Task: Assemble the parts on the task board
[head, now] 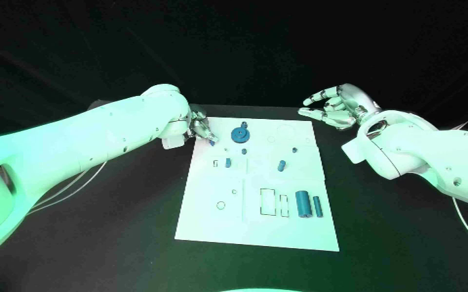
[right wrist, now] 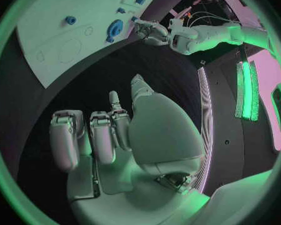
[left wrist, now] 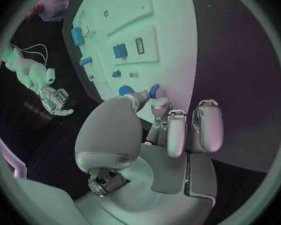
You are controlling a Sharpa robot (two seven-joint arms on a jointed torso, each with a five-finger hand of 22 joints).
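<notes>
At the task board's (head: 293, 231) far left corner, left hand (head: 198, 128) pinches a small blue part (left wrist: 154, 90); right hand (head: 335, 107) hovers open, well apart.

I see white task board (head: 255, 231) flat mid-table; blue parts: round one (head: 240, 133) at 12, two cylinders (head: 309, 204) lying flat at 4.

The left robot hand (head: 200, 128) crowds the task board's (head: 255, 228) far left corner beside the round part (head: 240, 133).
</notes>
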